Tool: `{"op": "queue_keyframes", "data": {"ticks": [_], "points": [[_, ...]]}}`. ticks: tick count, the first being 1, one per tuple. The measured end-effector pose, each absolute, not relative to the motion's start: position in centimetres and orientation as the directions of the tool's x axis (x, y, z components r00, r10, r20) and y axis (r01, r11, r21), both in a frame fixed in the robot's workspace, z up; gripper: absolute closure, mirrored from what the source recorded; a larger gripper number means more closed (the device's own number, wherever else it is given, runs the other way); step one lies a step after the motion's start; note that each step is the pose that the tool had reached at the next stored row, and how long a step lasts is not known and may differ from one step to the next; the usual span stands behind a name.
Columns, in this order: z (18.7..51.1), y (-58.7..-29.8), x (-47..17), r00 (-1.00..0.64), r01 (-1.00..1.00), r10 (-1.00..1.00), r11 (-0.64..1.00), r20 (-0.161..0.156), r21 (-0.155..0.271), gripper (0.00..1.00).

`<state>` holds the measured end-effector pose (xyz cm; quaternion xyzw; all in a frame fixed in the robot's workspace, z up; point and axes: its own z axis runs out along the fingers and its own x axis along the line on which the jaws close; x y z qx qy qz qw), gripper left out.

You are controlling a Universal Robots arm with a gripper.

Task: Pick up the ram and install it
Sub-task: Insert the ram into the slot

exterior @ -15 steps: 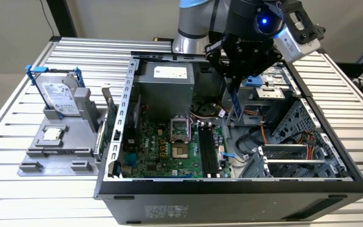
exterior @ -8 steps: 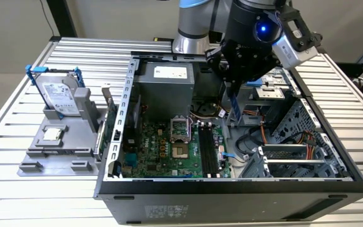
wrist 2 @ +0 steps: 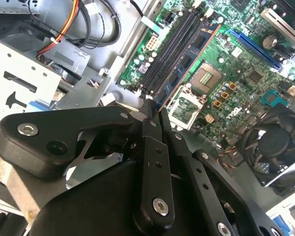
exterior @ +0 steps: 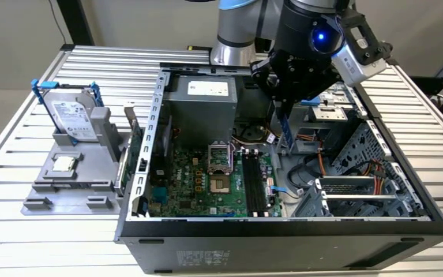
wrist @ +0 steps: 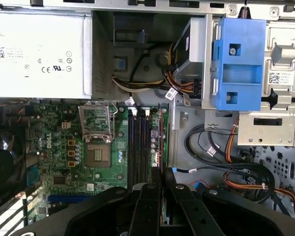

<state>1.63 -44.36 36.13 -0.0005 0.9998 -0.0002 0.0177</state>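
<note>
My gripper hangs over the open computer case, above the motherboard's right part in the exterior view. It is shut on the ram, a thin dark blue stick hanging down from the fingertips. In the second wrist view the ram reaches out from the gripper beside the long black slots. In the first wrist view the ram shows edge-on, just beside the slots, ahead of the gripper. The ram's lower edge is above the board, apart from it.
A grey power supply sits at the case's back. The open processor socket lies next to the slots. A blue drive bracket, cables and a metal drive cage crowd the exterior view's right. A hard drive stands outside.
</note>
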Motion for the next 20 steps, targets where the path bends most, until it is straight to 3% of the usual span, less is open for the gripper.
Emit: {"op": "queue_keyframes", "data": {"ticks": [20], "points": [[34.3,-44.4,1.6,-0.999,-0.001,-0.001,1.0,-0.035,-0.001,1.0]]}}
